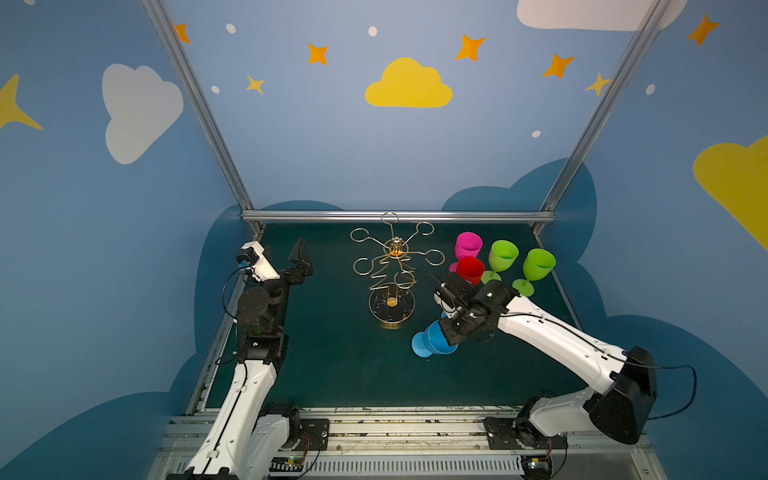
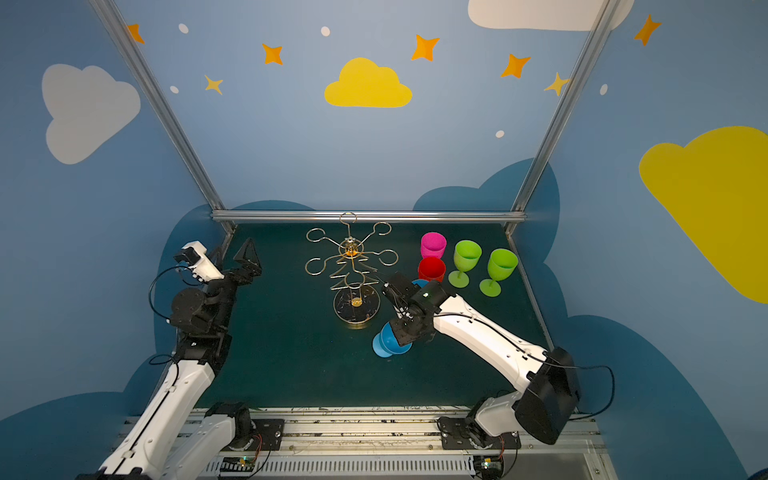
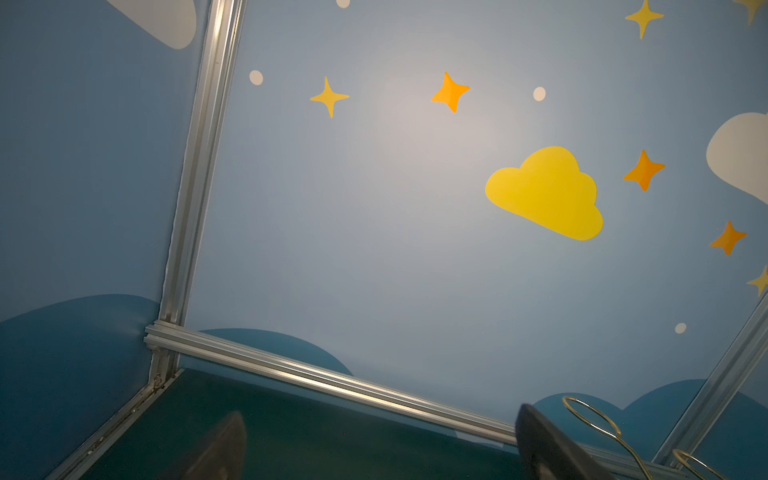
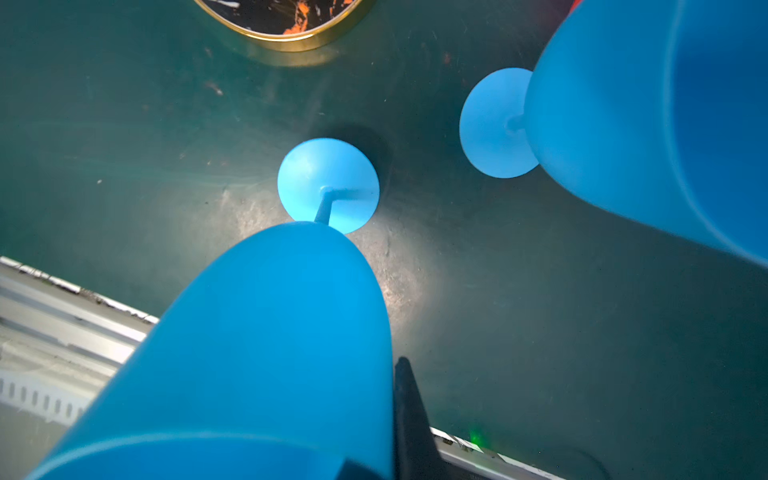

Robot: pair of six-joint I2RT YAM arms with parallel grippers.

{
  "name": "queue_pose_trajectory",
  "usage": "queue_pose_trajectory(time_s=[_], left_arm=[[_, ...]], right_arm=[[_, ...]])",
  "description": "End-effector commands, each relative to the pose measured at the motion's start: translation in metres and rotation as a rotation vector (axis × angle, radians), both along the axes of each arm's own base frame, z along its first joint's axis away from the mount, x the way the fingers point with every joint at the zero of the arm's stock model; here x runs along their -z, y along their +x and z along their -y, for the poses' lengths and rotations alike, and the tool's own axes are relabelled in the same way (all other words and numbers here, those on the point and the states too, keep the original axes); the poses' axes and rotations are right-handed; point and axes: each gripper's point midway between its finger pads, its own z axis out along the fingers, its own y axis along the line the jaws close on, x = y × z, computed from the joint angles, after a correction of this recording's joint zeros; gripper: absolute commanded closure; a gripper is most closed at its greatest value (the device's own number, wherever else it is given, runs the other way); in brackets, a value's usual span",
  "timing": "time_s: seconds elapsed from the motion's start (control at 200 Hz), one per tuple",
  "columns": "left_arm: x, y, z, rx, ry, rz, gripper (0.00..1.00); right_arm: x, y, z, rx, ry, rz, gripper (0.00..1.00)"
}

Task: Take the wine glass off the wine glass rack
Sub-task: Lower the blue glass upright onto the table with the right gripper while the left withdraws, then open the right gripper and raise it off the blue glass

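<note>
The gold wire wine glass rack [image 1: 395, 249] stands mid-table on its round dark base [image 1: 392, 305], and all its looped arms are bare. My right gripper [image 1: 448, 338] is shut on the rim of a blue wine glass [image 1: 432, 340], which is tilted in front of the rack to the right. In the right wrist view its bowl [image 4: 270, 353] fills the foreground, and its foot [image 4: 328, 183] hangs low over the green mat. One finger [image 4: 409, 415] lies against the bowl's outside. My left gripper [image 1: 284, 253] stands open and empty at the far left, apart from the rack.
To the right of the rack stand a pink glass [image 1: 468, 245], a red glass [image 1: 470, 269] and two green glasses [image 1: 503, 255] [image 1: 539, 264]. A second blue glass [image 4: 623, 124] stands close beside my right wrist. An aluminium rail [image 1: 399, 216] bounds the back of the table.
</note>
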Motion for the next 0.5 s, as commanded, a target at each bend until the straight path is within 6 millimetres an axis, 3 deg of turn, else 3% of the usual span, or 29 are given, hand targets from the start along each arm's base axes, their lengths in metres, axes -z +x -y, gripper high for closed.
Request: queue_pose_trajectory(time_s=[0.0, 0.22, 0.38, 0.496], left_arm=[[0.001, 0.0, -0.004, -0.011, -0.011, 0.0, 0.01], [0.0, -0.003, -0.008, -0.031, -0.011, 0.006, 0.01], [-0.004, -0.001, -0.009, -0.028, -0.007, 0.005, 0.0], [0.003, 0.002, -0.009, -0.03, -0.007, -0.023, 0.01]], right_arm=[[-0.003, 0.0, -0.003, 0.023, 0.004, -0.013, 0.94], [-0.016, 0.007, -0.014, 0.009, 0.067, 0.031, 0.69], [-0.045, 0.015, -0.018, -0.003, 0.147, 0.113, 0.46], [-0.073, 0.019, -0.009, -0.004, 0.199, 0.194, 0.27]])
